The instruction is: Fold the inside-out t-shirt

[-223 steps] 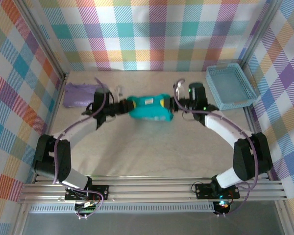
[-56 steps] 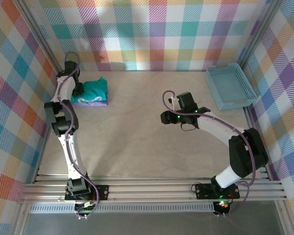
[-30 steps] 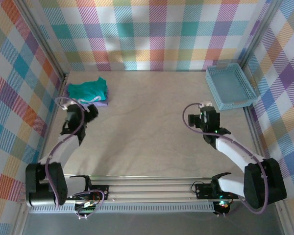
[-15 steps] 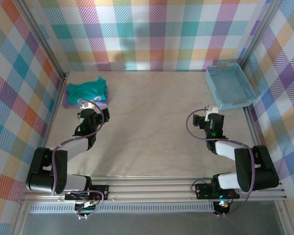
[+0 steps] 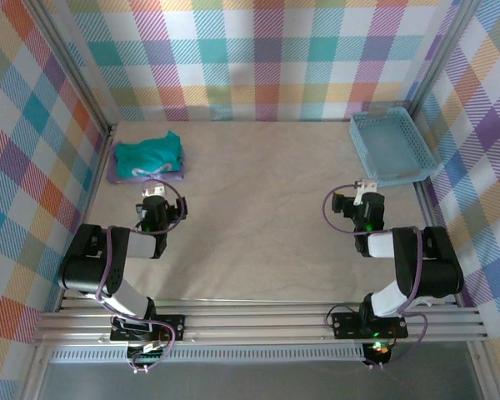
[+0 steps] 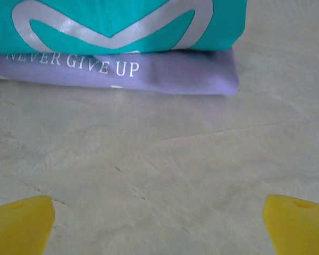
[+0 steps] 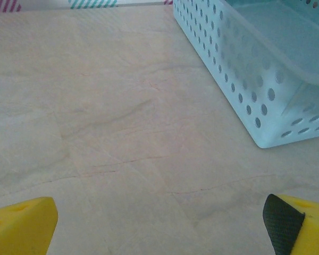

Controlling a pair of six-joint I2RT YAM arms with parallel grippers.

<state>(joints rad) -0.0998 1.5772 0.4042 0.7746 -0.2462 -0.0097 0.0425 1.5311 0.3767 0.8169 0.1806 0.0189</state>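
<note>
The teal-green t-shirt (image 5: 150,155) lies folded at the back left, stacked on a lavender garment (image 5: 171,176). In the left wrist view the t-shirt (image 6: 122,24) shows a pale print, with the lavender garment (image 6: 149,74) under it. My left gripper (image 5: 152,205) sits on the near side of the stack, apart from it, open with bare table between its yellow fingertips (image 6: 21,226). My right gripper (image 5: 363,200) is low over the table at the right, open and holding nothing, its fingertips (image 7: 21,226) wide apart.
A light blue plastic basket (image 5: 392,148) stands at the back right, just beyond the right gripper; its perforated wall (image 7: 239,85) is close in the right wrist view. Plaid walls enclose the table on three sides. Both arms are folded back near their bases.
Both arms have drawn back toward their bases since a second ago. The left gripper moved away from the stack. Both grippers have opened; the folded stack has not moved.
</note>
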